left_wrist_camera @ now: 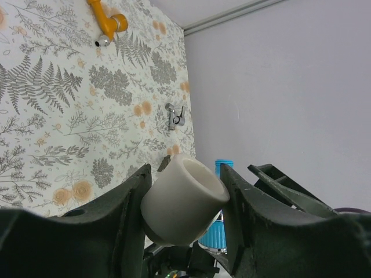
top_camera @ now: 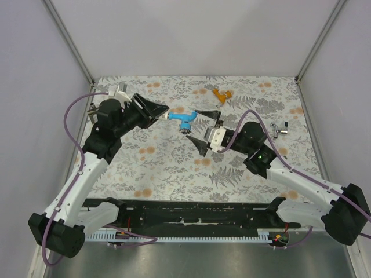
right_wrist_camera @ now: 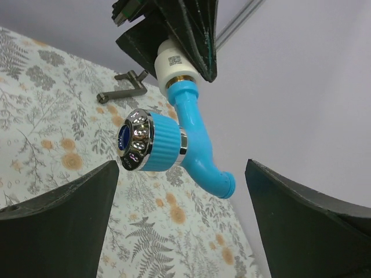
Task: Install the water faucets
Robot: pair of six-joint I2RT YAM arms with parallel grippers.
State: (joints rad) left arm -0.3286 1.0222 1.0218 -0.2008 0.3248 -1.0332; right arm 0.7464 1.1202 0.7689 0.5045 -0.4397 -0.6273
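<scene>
The blue faucet (top_camera: 185, 120) hangs in the air over the middle of the table, its stem set in a white cylindrical fitting (top_camera: 171, 115). My left gripper (top_camera: 165, 113) is shut on that fitting (left_wrist_camera: 184, 200); the blue knob (left_wrist_camera: 223, 168) peeks out behind it. My right gripper (top_camera: 191, 125) is open, its jaws standing wide on either side of the faucet (right_wrist_camera: 174, 145) without touching it. In the right wrist view the gripper (right_wrist_camera: 182, 202) is empty. The orange faucet (top_camera: 221, 94) lies on the table at the back; it also shows in the left wrist view (left_wrist_camera: 107, 23).
A shiny silver faucet lies at the right of the table and shows in the left wrist view (left_wrist_camera: 175, 116). A grey metal faucet (top_camera: 119, 91) lies at the back left, and shows in the right wrist view (right_wrist_camera: 124, 87). Grey walls enclose the floral-patterned table (top_camera: 174, 168).
</scene>
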